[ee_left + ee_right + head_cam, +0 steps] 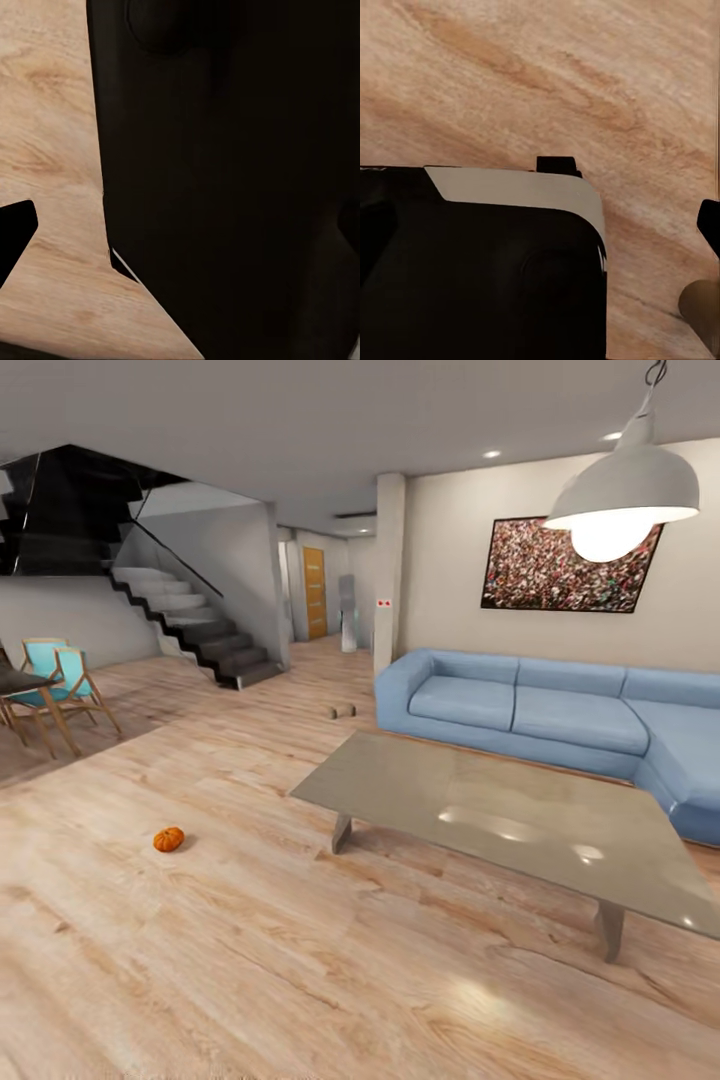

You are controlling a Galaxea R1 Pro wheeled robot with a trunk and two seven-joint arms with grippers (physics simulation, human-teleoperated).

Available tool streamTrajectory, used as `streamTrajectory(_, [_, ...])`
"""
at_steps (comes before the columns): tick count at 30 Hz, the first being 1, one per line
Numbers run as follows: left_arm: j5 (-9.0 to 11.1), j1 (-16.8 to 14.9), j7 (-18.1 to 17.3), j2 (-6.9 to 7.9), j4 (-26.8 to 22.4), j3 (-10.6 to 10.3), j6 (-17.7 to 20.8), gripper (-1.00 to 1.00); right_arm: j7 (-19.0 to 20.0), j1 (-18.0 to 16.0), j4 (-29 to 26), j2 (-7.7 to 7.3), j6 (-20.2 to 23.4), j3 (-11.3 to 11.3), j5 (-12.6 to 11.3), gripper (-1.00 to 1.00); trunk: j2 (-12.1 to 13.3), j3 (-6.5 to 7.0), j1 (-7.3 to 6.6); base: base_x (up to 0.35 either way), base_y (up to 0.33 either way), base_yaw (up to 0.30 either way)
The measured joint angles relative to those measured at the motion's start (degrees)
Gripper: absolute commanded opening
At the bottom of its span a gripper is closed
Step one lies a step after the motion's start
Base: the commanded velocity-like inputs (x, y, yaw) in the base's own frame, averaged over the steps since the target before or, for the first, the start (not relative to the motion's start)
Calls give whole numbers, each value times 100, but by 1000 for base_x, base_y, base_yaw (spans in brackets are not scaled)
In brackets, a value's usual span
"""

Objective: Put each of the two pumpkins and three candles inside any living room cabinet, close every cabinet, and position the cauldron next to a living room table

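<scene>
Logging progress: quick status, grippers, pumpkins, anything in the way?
Grippers: state unclear in wrist views. One small orange ribbed pumpkin on wood floor, left of low glassy coffee table. Path to it open.

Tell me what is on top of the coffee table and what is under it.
The coffee table top carries only light reflections, no objects. Under its near edge, slanted grey legs and wooden floor show; the floor beneath its middle is hidden by the top.

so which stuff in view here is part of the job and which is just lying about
Part of the job:
- pumpkin, alone on the wooden floor
- coffee table, with a bare top
- two small tan things far off on the floor, maybe candles, too small to tell

Just there:
- blue sofa
- chairs
- staircase
- hanging lamp
- wall picture
</scene>
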Motion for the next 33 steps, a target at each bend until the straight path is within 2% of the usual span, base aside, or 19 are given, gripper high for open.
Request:
streamTrajectory(7, [0,0,0,2,0,0,0,100,-30,0,-18,-35,39,-1,6,100,0,-18,0,0,0,288])
streamTrajectory(33, [0,0,0,2,0,2,0,100,-37,0,-10,-7,46,3,14,100,0,-82,0,0,0,288])
